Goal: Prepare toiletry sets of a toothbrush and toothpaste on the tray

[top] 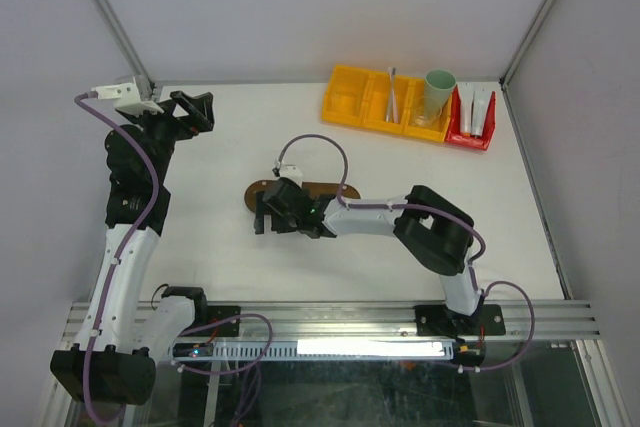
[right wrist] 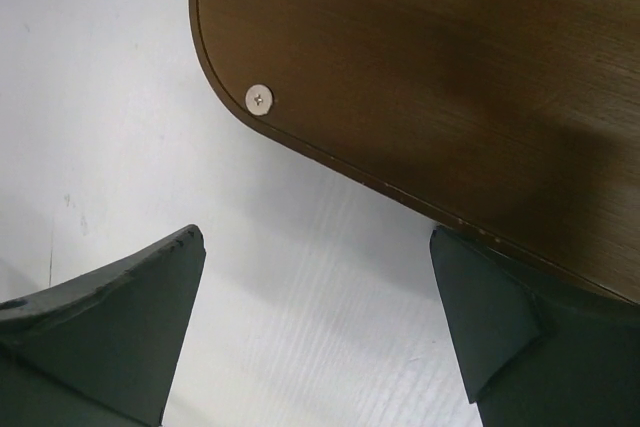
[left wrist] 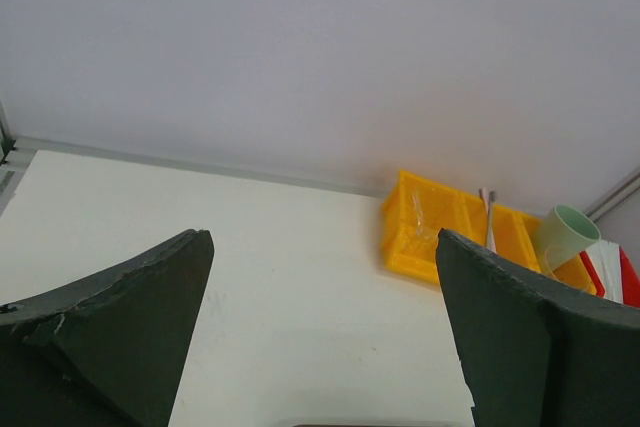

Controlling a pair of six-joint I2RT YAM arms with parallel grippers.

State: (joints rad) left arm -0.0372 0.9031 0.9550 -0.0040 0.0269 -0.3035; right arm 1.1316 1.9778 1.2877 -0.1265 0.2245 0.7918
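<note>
Dark-brown wood marks the tray (top: 335, 190), an oval board lying near the middle of the white table (top: 230, 157), with nothing visible on the part that shows. The right gripper (top: 270, 225) hangs low over its left end, jaws spread wide and holding nothing. In the right wrist view one finger is over bare table and the other sits at the tray's (right wrist: 450, 77) rim, near a small screw (right wrist: 260, 99).

The toothbrushes (top: 392, 95) lie in a yellow divided bin (top: 345, 107) at the far right edge, beside a mint-green cup (top: 437, 95). The white tubes (top: 473, 112) stand in a red bin (top: 470, 139) touching its right end.

White tabletop shows between tray and bins. The left gripper (top: 195, 107) is raised by the far left corner post, wide open and empty, well apart from everything.
</note>
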